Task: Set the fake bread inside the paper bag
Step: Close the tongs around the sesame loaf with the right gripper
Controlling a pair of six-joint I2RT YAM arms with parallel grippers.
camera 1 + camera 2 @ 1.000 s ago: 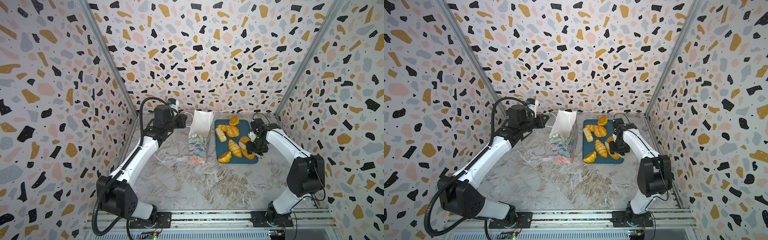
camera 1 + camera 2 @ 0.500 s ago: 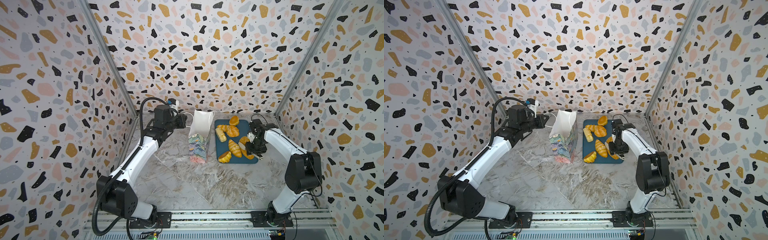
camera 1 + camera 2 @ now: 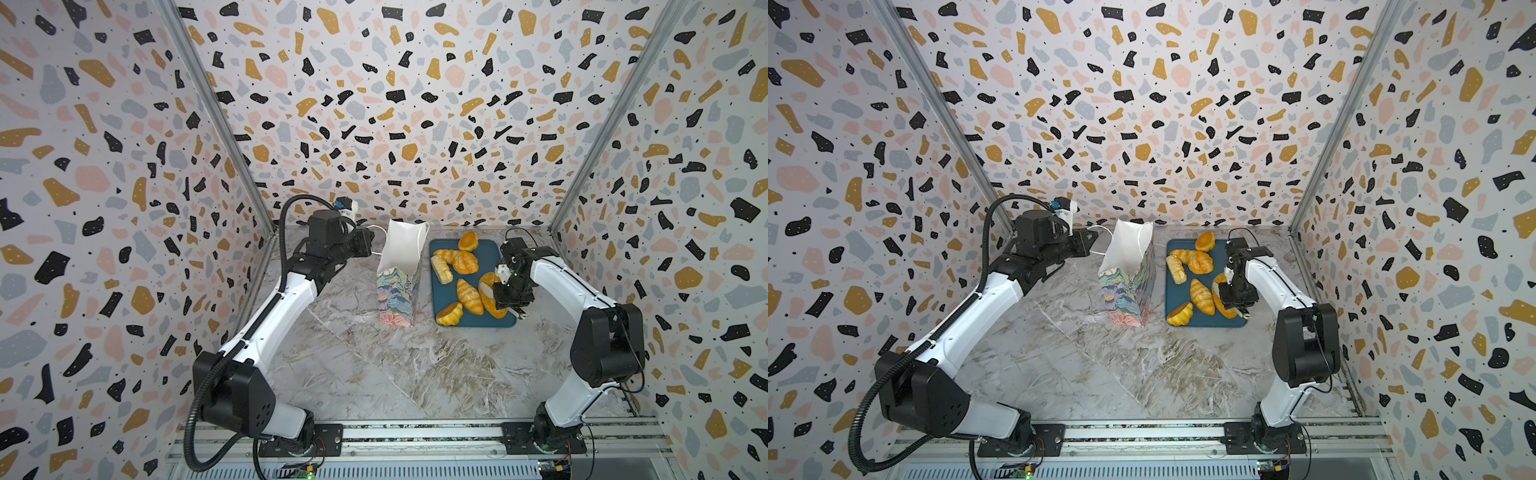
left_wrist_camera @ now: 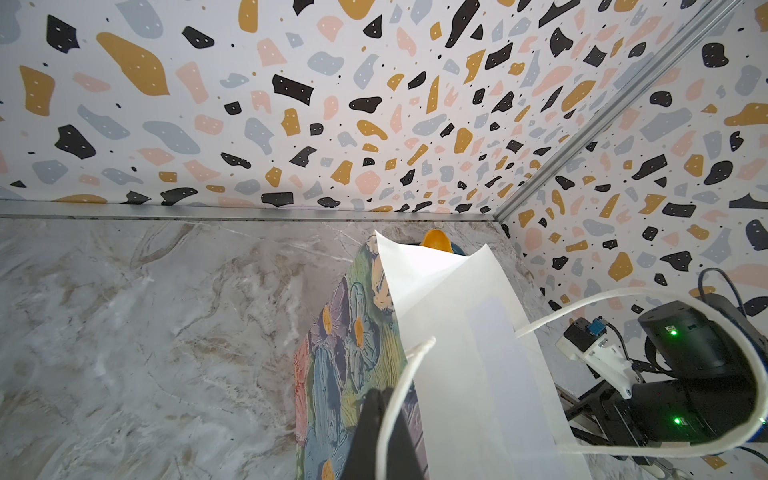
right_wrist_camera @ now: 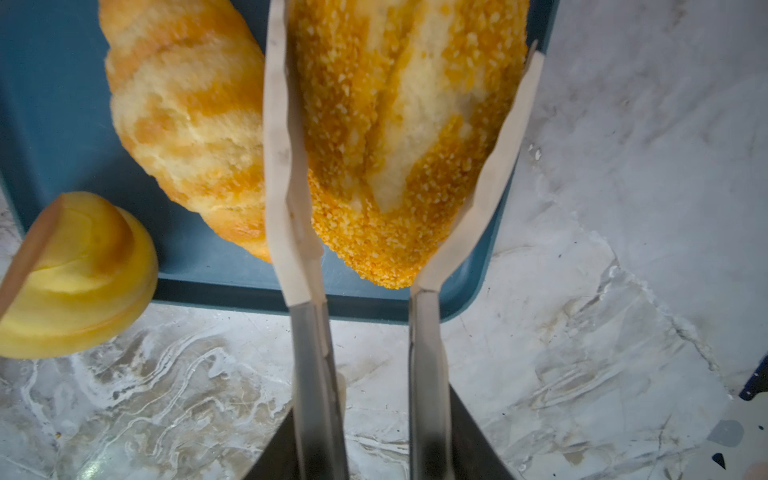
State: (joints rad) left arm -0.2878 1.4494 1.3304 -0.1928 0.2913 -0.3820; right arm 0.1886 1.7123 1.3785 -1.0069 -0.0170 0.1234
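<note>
- The crumbed oval loaf (image 5: 395,145) is at risk of slipping. The taped pads (image 5: 286,166) are touching only its sloping flanks near the tapered end, so a lift could squeeze it forward out of the grip and back onto the teal tray (image 5: 50,104).
- One pad is sitting wedged between this loaf and the striped croissant (image 5: 183,124) lying just beside it, so the croissant could get dragged or nudged along.
- The small yellow bun (image 5: 79,274) is overhanging the tray's near edge above the marble tabletop (image 3: 415,374). A knock could roll it off.
- The paper bag (image 3: 401,270) is standing upright just beside the tray with a narrow mouth. A long loaf going in crosswise could catch the rim and tip the bag.
- The left jaws are together and appear to be pinching the white cord handle (image 4: 399,386). Such a thin cord gives only a loose hold, so the bag could swing or sag under a bump.
- The right jaws are clamping the loaf, standing apart at its width with a pad against each flank. I cannot tell how firmly they are gripping.
- The loaf is lying on the tray toward its near right corner, with its tapered end pointing back between the jaws and its body reaching past the tips. The croissant is sitting between it and the bag.
</note>
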